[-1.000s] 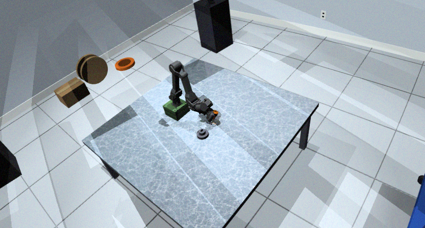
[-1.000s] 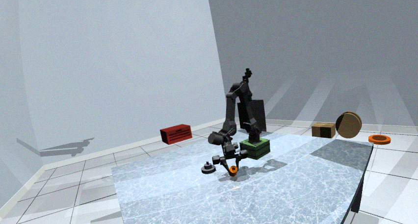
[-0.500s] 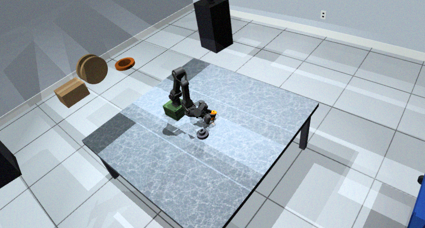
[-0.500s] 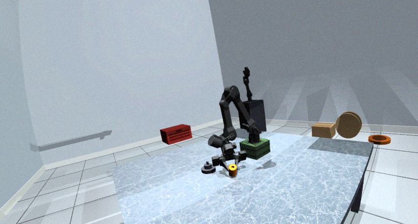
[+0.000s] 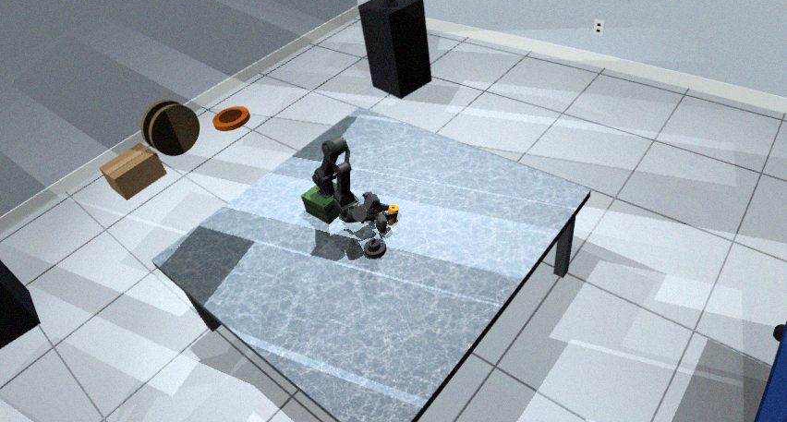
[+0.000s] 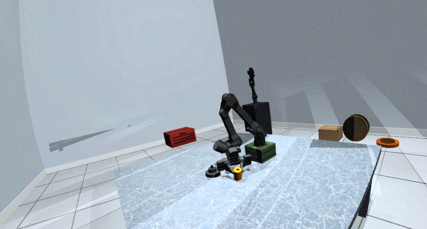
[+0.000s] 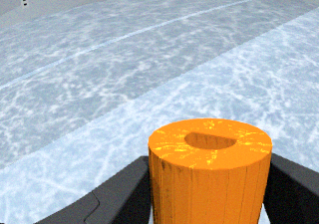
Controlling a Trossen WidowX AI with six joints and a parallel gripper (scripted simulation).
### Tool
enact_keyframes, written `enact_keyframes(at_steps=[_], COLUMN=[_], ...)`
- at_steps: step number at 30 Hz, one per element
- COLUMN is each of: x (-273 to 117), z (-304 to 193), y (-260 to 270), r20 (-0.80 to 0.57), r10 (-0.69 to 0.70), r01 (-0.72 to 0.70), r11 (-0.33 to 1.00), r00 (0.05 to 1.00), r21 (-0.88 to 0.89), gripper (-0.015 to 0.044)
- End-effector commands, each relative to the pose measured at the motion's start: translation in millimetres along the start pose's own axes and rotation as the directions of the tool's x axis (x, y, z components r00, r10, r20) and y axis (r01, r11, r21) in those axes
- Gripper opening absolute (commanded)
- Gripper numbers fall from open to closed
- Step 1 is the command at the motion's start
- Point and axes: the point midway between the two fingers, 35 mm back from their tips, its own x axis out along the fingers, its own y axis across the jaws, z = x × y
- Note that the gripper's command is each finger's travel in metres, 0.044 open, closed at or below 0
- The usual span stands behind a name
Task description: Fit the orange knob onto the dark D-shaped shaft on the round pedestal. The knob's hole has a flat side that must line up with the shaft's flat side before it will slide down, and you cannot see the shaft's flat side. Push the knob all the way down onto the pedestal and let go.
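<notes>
The orange knob (image 5: 393, 215) (image 6: 237, 175) (image 7: 209, 189) stands upright between the fingers, low over the table; I cannot tell if it touches it. My gripper (image 7: 205, 165) is shut on it, reaching in nearly level. The knob's D-shaped hole (image 7: 210, 141) faces up in the wrist view, its flat edge on the far side, sloping slightly down to the right. The dark round pedestal (image 5: 375, 249) (image 6: 213, 174) stands apart from the knob, left of it in the exterior view and below it in the top view. Its short shaft (image 6: 212, 166) points up, bare; its flat side cannot be made out.
The arm's green base block (image 5: 320, 203) (image 6: 260, 152) stands behind the gripper on the marbled table (image 5: 385, 331) (image 6: 185, 206). A red chest (image 6: 180, 137), a cardboard box (image 5: 133, 171) (image 6: 330, 133), an orange ring (image 5: 216, 125) and black plinths are off the table.
</notes>
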Motion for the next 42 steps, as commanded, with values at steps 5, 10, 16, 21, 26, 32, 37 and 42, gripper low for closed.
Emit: enact_keyframes(at_steps=[5, 10, 16, 21, 26, 32, 37, 42], x=[-1.5, -1.5, -1.5, -1.5, -1.5, -1.5, -1.5, -1.5], z=[0.0, 0.0, 0.0, 0.0, 0.0, 0.0, 0.0, 0.0], y=[0.7, 0.7, 0.7, 0.7, 0.7, 0.7, 0.7, 0.7], r20=[-0.014, -0.014, -0.014, -0.014, -0.014, -0.014, -0.014, -0.014], r10=[0.002, 0.002, 0.002, 0.002, 0.002, 0.002, 0.002, 0.002], r01=[-0.002, -0.002, -0.002, -0.002, -0.002, -0.002, -0.002, -0.002], r11=[1.000, 1.000, 1.000, 1.000, 1.000, 1.000, 1.000, 1.000], r00=[1.000, 1.000, 1.000, 1.000, 1.000, 1.000, 1.000, 1.000], r21=[0.002, 0.002, 0.002, 0.002, 0.002, 0.002, 0.002, 0.002], gripper=[0.0231, 0.0260, 0.0260, 0.0260, 0.0260, 0.0312, 0.0440, 0.0440])
